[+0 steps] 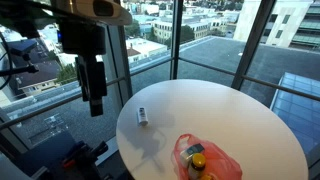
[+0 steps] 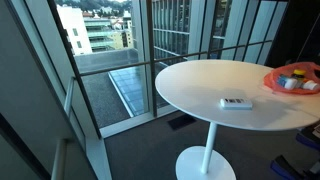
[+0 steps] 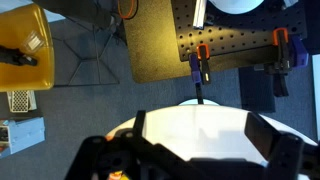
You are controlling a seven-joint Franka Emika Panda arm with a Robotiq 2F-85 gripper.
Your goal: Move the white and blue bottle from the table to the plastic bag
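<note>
Round white table (image 1: 235, 105) bears a small white and blue bottle (image 1: 142, 116) lying apart from the red plastic bag (image 1: 212, 160); black gripper (image 1: 95, 108) hangs open.

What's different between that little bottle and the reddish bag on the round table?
The white and blue bottle is far smaller than the red plastic bag. The bottle lies flat on its side; the bag sits crumpled. The bottle lies alone, while the bag holds several items. Both rest on the round white table, apart from each other.
</note>
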